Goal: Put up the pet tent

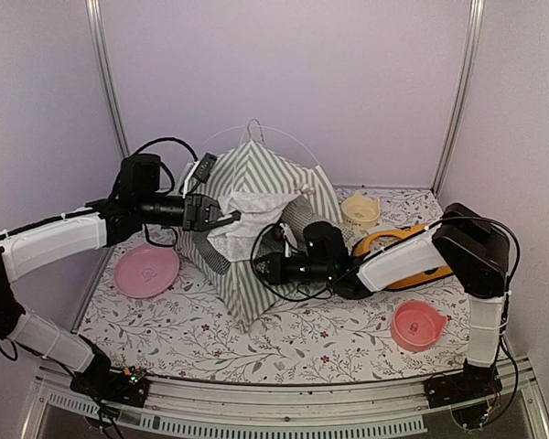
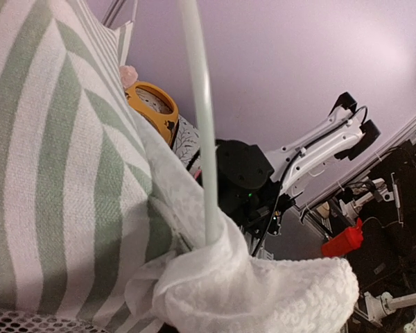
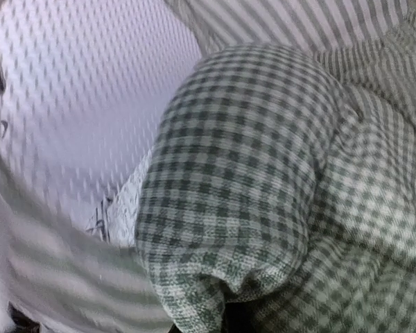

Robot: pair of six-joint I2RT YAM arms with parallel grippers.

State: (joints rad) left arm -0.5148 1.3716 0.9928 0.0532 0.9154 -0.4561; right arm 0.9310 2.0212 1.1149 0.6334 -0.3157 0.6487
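The pet tent, striped grey-green and white, stands tilted at the table's middle with thin white poles crossing at its top. My left gripper is at the tent's front, shut on the bunched white lace curtain. In the left wrist view the curtain covers the fingers and a white pole rises from it beside the striped wall. My right gripper reaches into the tent's opening. In the right wrist view the green-checked gingham cushion bunches at the jaws and hides the fingers; lace mesh hangs to the left.
A pink plate lies left of the tent. A pink bowl sits front right, a cream bowl back right, and an orange bowl stand lies partly under the right arm. White walls close in on three sides.
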